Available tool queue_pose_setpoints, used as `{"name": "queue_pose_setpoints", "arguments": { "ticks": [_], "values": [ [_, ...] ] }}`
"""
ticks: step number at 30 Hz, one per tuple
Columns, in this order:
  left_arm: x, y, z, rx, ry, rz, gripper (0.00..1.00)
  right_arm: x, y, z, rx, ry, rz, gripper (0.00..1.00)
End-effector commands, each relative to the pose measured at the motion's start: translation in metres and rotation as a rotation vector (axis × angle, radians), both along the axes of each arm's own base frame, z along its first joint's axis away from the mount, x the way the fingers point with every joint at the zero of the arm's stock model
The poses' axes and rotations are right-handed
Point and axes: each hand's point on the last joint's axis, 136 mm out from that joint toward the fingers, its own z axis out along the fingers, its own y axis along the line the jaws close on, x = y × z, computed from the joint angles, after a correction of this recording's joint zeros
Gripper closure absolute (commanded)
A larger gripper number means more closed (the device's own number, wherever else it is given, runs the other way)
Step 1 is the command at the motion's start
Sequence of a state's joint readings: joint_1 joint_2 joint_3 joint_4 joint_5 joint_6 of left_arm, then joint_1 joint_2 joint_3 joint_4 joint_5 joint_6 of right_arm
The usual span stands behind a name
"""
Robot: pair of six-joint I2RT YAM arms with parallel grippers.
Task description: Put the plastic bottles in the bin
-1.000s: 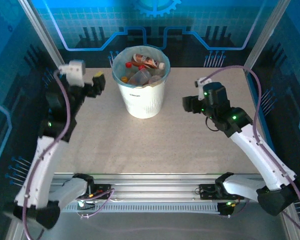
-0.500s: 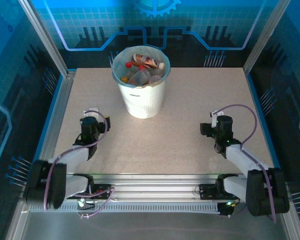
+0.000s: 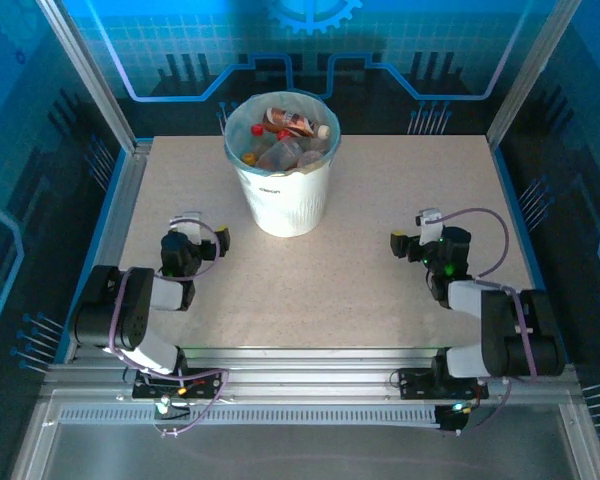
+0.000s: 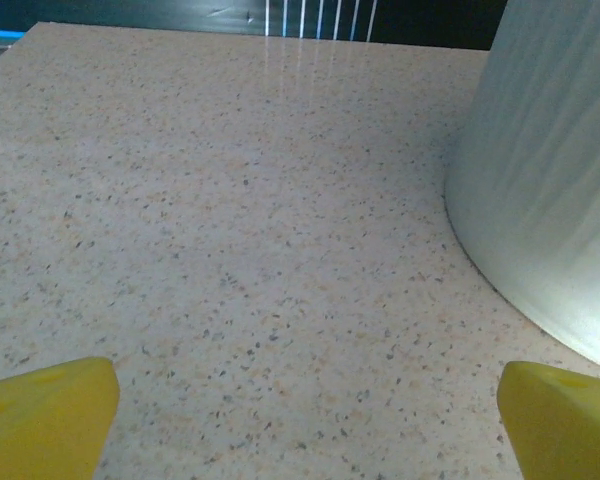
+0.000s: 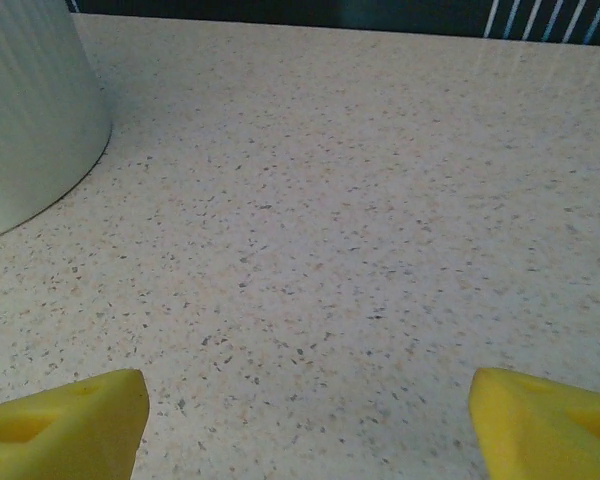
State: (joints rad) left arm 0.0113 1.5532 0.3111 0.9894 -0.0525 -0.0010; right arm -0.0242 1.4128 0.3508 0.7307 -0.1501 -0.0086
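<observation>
The bin (image 3: pixel 280 200), a round white bucket with a teal liner, stands at the back middle of the table. Several plastic bottles (image 3: pixel 285 135) lie inside it, with red caps, a brown one and clear ones. My left gripper (image 3: pixel 212 243) sits low over the table to the bin's front left. It is open, and the left wrist view has only bare tabletop between its yellow fingertips (image 4: pixel 50 415), with the bin's wall (image 4: pixel 550 180) to the right. My right gripper (image 3: pixel 400 243) is low at the front right, also open over bare table, with the bin's wall (image 5: pixel 30 110) at the upper left.
The speckled beige table (image 3: pixel 380 180) is bounded by aluminium posts and blue panels at the back and sides. Both arms are folded close to their bases at the near edge.
Both arms have come down from raised, extended poses beside the bin and folded back low near the front of the table. Their fingers have spread wider.
</observation>
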Motion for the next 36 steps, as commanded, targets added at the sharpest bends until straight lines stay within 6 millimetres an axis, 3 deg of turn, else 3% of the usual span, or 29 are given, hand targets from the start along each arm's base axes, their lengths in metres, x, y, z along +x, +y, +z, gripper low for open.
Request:
{"name": "queue_pose_setpoints", "arguments": {
  "ticks": [1, 3, 6, 7, 36],
  "values": [
    [0.015, 0.001, 0.013, -0.012, -0.012, 0.003, 0.01, 0.016, 0.003, 0.008, -0.011, -0.09, -0.014, 0.14],
    [0.014, 0.001, 0.012, -0.01, -0.01, 0.004, 0.01, 0.026, -0.011, 0.003, -0.048, -0.02, -0.13, 0.11],
    [0.014, 0.001, 0.012, -0.011, -0.008, 0.002, 0.01, 0.026, -0.011, 0.003, -0.092, -0.025, -0.171, 0.07],
    [0.014, 0.001, 0.012, -0.01, -0.008, 0.002, 0.01, 0.026, -0.012, 0.002, -0.091, -0.024, -0.173, 0.0],
    [0.015, -0.002, 0.012, -0.004, -0.005, -0.013, 0.01, 0.026, -0.012, 0.002, -0.088, -0.024, -0.171, 0.0]
  ]
}}
